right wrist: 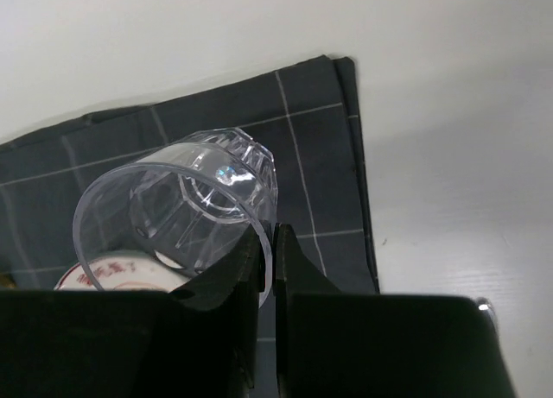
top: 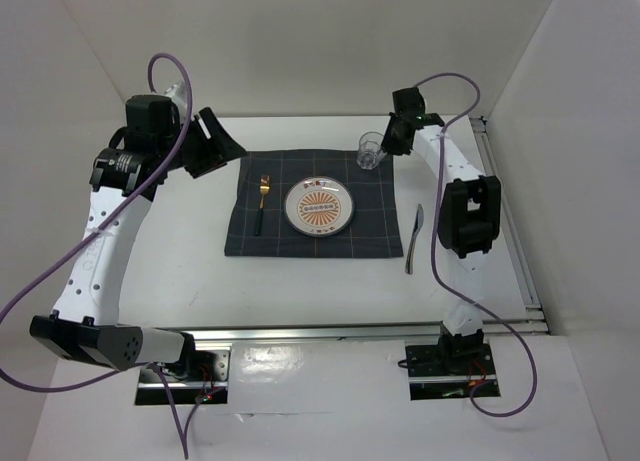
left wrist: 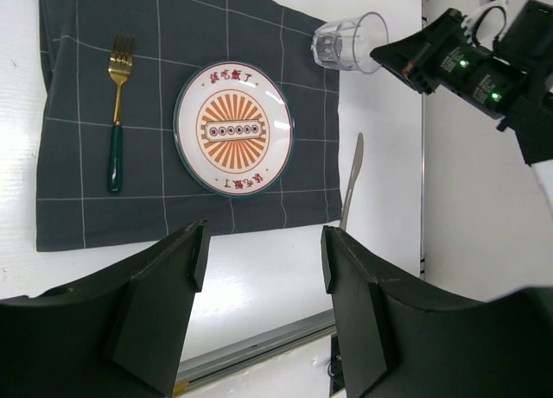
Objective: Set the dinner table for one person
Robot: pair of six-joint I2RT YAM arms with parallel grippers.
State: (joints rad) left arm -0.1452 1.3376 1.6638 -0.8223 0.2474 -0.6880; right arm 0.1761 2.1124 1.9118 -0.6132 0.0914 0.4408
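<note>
On the white dinner table (top: 190, 281) lies a dark grid-lined mat (top: 370, 233) with an orange-patterned plate (top: 319, 207) in its middle. A gold fork (top: 262, 203) with a green handle lies left of the plate. A silver knife (top: 414, 238) lies on the bare table just right of the mat. A clear glass (top: 371, 151) is at the mat's far right corner, and my right gripper (top: 390, 139) is shut on its rim. In the right wrist view the fingers (right wrist: 294, 268) pinch the glass (right wrist: 181, 208) wall, one inside and one outside. My left gripper (left wrist: 263, 255) hangs open and empty, off the mat's far left corner.
Metal rails (top: 520, 271) run along the table's right and near edges. White walls close in the back and both sides. The right arm's body (top: 468, 216) stands above the table right of the knife.
</note>
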